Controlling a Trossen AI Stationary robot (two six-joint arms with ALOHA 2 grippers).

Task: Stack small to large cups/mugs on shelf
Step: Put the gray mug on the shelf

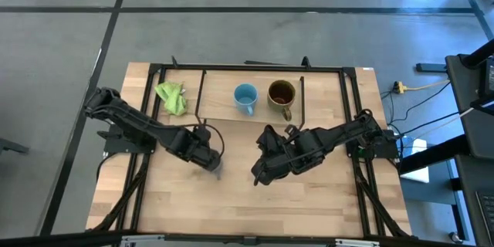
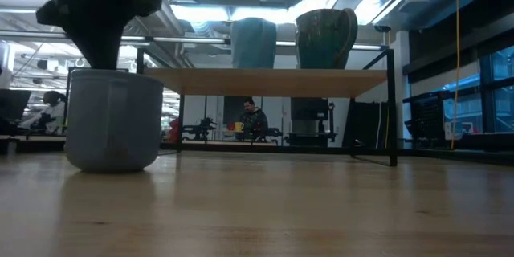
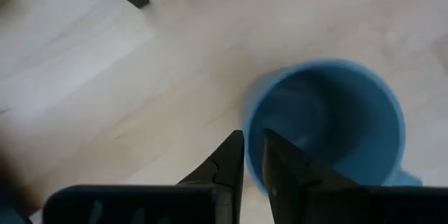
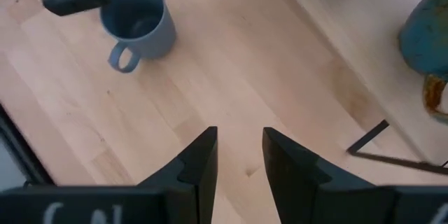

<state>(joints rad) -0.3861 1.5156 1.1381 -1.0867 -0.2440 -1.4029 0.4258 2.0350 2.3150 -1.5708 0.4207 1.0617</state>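
Now, left gripper (image 3: 253, 161): my fingers stand narrowly apart astride the near rim of the grey-blue mug (image 3: 329, 122); whether they pinch it, I cannot tell.
Grey-blue mug: upright on the tabletop (image 1: 231, 201), mostly hidden under my wrist from above.
Shelf (image 1: 231, 108): sky-blue mug (image 1: 245, 97) and brown-olive mug (image 1: 282, 95) side by side.
Right gripper (image 4: 238, 155): parted, empty, above bare tabletop.

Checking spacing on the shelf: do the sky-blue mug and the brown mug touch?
Apart. The high view shows bare shelf board between the sky-blue mug and the brown mug.
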